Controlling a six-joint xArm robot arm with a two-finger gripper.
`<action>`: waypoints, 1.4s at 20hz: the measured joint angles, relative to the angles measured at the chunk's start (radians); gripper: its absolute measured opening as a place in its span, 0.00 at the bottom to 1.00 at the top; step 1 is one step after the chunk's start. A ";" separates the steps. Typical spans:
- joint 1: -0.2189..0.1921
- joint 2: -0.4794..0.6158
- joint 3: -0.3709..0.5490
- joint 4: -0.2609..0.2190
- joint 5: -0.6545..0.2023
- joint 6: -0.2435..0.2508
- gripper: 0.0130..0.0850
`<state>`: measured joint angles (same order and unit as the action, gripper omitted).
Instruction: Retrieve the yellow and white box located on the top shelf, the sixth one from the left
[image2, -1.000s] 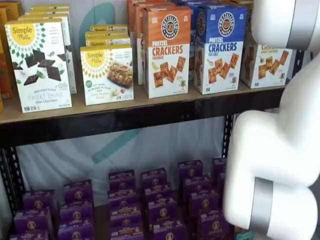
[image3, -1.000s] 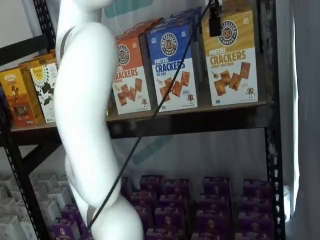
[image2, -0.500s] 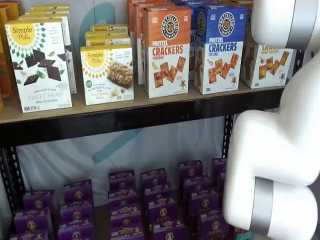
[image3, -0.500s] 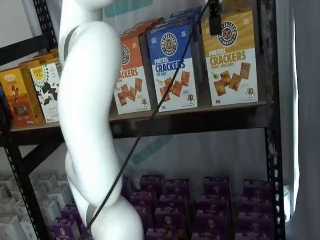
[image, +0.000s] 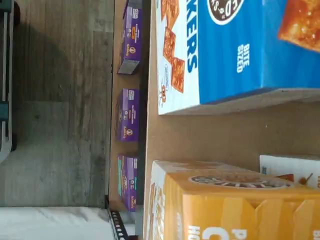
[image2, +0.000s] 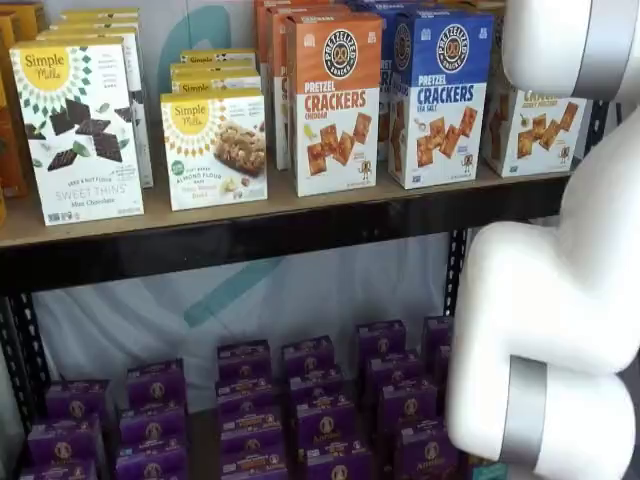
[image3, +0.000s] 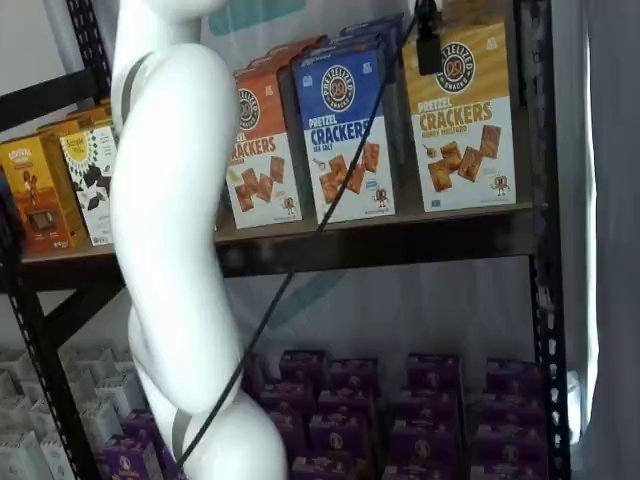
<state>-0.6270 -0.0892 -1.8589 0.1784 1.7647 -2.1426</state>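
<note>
The yellow and white box (image3: 462, 120) stands at the right end of the top shelf (image3: 400, 242), upright, beside the blue box. In a shelf view the arm hides part of it (image2: 535, 125). The wrist view shows its yellow top (image: 225, 205) close up, above the wooden shelf board (image: 225, 130). My gripper (image3: 428, 45) shows only as a black finger piece hanging from the view's top edge with a cable, in front of the box's upper left corner. I see no gap between fingers and cannot tell if it is open or shut.
A blue Pretzel Crackers box (image3: 345, 130) and an orange one (image3: 258, 150) stand left of the target. White Simple Mills boxes (image2: 78, 130) stand further left. Purple boxes (image2: 300, 410) fill the lower level. A black upright (image3: 535, 200) runs right of the target. The white arm (image3: 175, 240) crosses the view.
The arm's white body swayed slightly sideways and back. The black finger piece stays at the box's upper left corner. No box has moved.
</note>
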 joint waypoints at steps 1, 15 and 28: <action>0.002 -0.003 0.006 -0.003 -0.004 0.000 1.00; 0.004 -0.017 0.023 -0.003 -0.017 0.000 1.00; -0.004 -0.018 0.013 -0.004 -0.005 -0.006 0.83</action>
<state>-0.6312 -0.1075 -1.8457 0.1743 1.7595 -2.1490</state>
